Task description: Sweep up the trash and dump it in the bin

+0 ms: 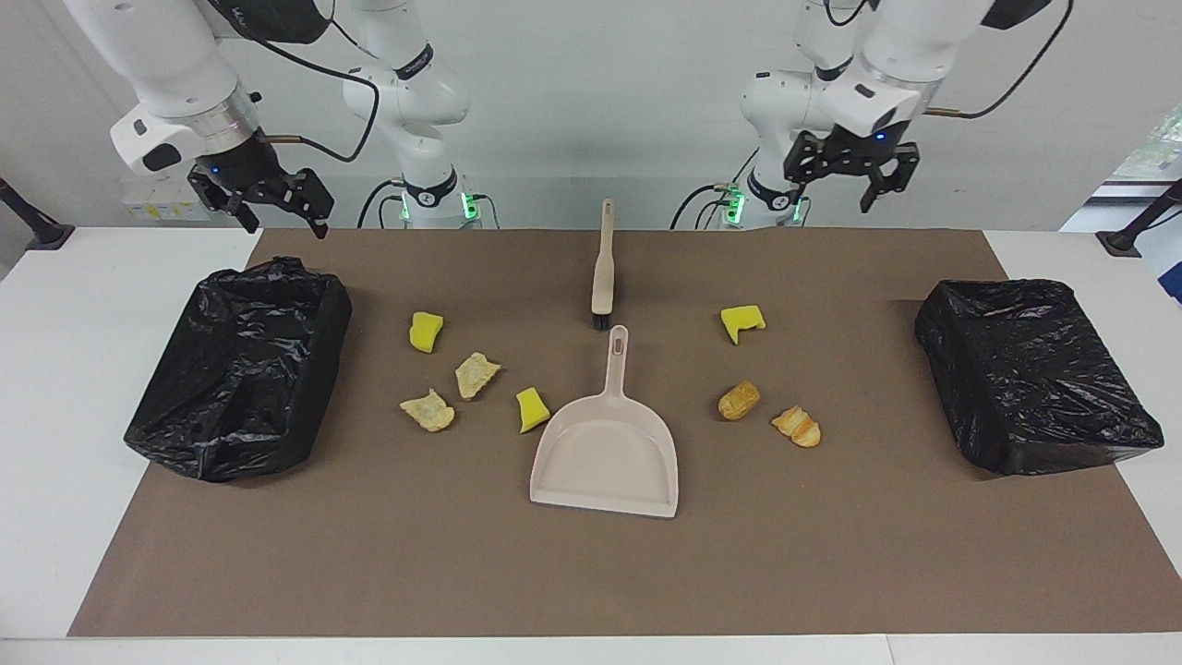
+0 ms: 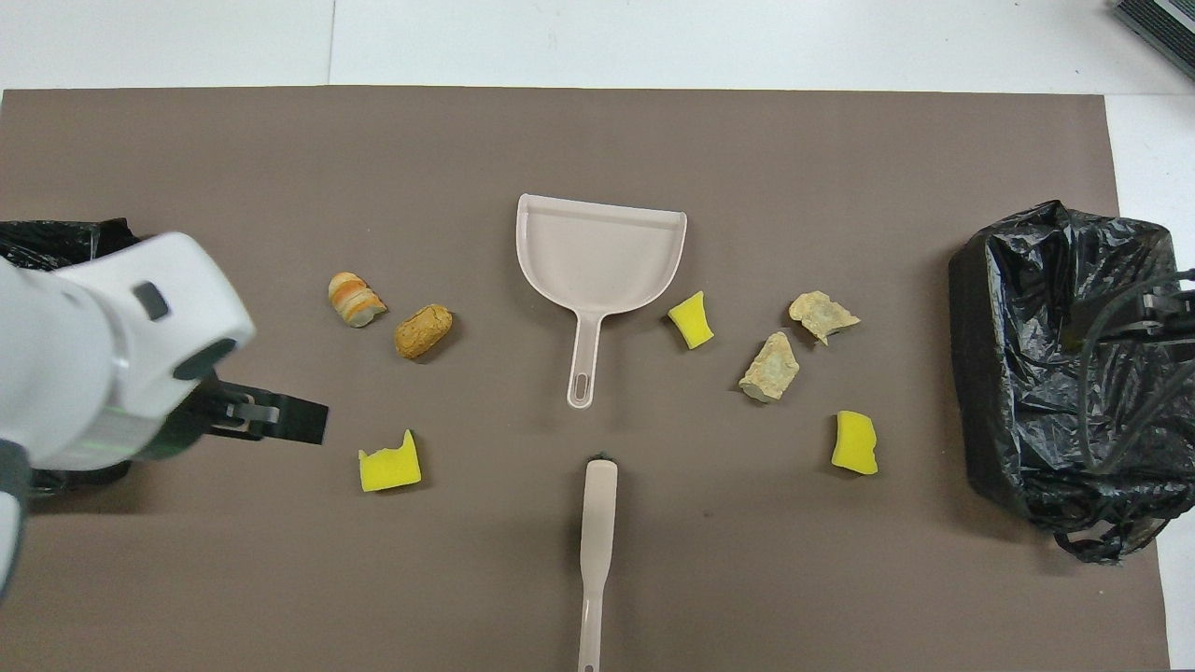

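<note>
Nothing grabbed yet; your left arm is moving in over the mat.
Left gripper and right gripper hang empty, jaws apart; brush and dustpan still lie on the mat.

left gripper over mat | fingers likely open | near yellow sponge chunk

Robot lab / test cell, not a home. Evidence: two white multi-joint robot arms w/ black cabling, bolted at the edge of a white lab table, green status lights at their bases. Plain pale wall, no furniture or decor. Flat brown paper-like mat covers the work area. Props laid out staged: beige plastic dustpan and beige brush centred, black plastic-lined bins one at each end, scraps spread between.
</note>
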`<state>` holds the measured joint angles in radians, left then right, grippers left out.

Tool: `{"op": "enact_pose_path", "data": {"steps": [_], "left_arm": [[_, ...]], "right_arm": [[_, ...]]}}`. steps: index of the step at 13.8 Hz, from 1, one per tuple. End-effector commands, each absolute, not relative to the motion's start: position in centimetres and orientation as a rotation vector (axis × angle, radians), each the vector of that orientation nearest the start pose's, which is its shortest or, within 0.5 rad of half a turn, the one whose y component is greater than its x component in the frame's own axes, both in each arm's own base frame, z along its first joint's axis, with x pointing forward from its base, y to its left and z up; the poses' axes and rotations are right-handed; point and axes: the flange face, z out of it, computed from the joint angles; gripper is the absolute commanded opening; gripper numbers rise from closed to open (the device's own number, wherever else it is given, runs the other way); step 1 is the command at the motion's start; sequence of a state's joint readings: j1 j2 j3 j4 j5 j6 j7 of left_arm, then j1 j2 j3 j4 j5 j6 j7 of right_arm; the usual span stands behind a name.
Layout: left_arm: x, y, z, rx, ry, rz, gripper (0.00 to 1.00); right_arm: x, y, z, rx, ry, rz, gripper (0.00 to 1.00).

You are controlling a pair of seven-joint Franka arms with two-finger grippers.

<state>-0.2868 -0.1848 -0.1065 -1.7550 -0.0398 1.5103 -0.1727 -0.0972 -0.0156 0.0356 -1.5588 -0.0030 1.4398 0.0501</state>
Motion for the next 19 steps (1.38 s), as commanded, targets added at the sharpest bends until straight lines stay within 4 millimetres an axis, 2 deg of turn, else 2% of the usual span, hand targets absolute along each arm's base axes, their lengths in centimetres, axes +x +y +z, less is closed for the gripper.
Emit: {"op": "enact_pose_path", "data": {"steps": [1, 3, 5, 6, 7, 9, 10, 11, 12, 14, 15, 17, 18, 19], "left_arm": [[39.7, -23.3, 59.7, -3.128, 0.373, 0.094, 1.0], [37.4, -26.9, 56.9, -3.138, 0.358, 0.126, 1.0], [33.9, -29.9, 53.5, -3.162, 0.31, 0.146, 1.0], [32.3, -30.8, 52.2, -3.177, 0.303, 0.135, 1.0], [30.7, -31.8, 50.5, -3.175, 0.283, 0.152, 1.0], [27.2, -34.3, 48.3, -3.175, 0.238, 0.142, 1.0], [26.0, -34.9, 47.3, -3.179, 0.202, 0.133, 1.0], [24.4, -36.1, 46.4, -3.178, 0.214, 0.13, 1.0], [22.6, -36.8, 44.8, -3.161, 0.235, 0.143, 1.0], [19.1, -37.8, 42.0, -3.182, 0.232, 0.107, 1.0], [17.8, -38.3, 41.3, -3.199, 0.196, 0.086, 1.0], [17.1, -39.0, 39.7, -3.184, 0.207, 0.1, 1.0], [17.1, -39.2, 39.2, -3.178, 0.211, 0.107, 1.0], [17.2, -39.5, 37.9, -3.16, 0.221, 0.124, 1.0]], "right_arm": [[50.2, -2.6, 60.7, -3.14, 0.167, 0.095, 1.0], [49.1, -2.6, 57.3, -3.141, 0.173, 0.104, 1.0], [49.2, -2.6, 55.0, -3.14, 0.195, 0.118, 1.0], [49.4, -2.0, 54.2, -3.138, 0.224, 0.123, 1.0], [49.8, -0.7, 53.4, -3.136, 0.244, 0.111, 1.0], [51.1, 0.4, 51.5, -3.126, 0.29, 0.116, 1.0], [51.9, 1.1, 50.6, -3.124, 0.293, 0.117, 1.0], [52.7, 3.3, 49.8, -3.11, 0.294, 0.101, 1.0], [53.5, 4.9, 49.1, -3.083, 0.367, 0.096, 1.0], [55.5, 6.7, 47.6, -2.976, 0.544, 0.144, 1.0], [56.5, 7.5, 47.3, -2.946, 0.552, 0.144, 1.0], [57.7, 9.7, 46.1, -2.939, 0.525, 0.112, 1.0], [58.2, 11.0, 45.6, -2.92, 0.545, 0.095, 1.0], [58.8, 12.6, 45.4, -2.853, 0.607, 0.088, 1.0]]}}
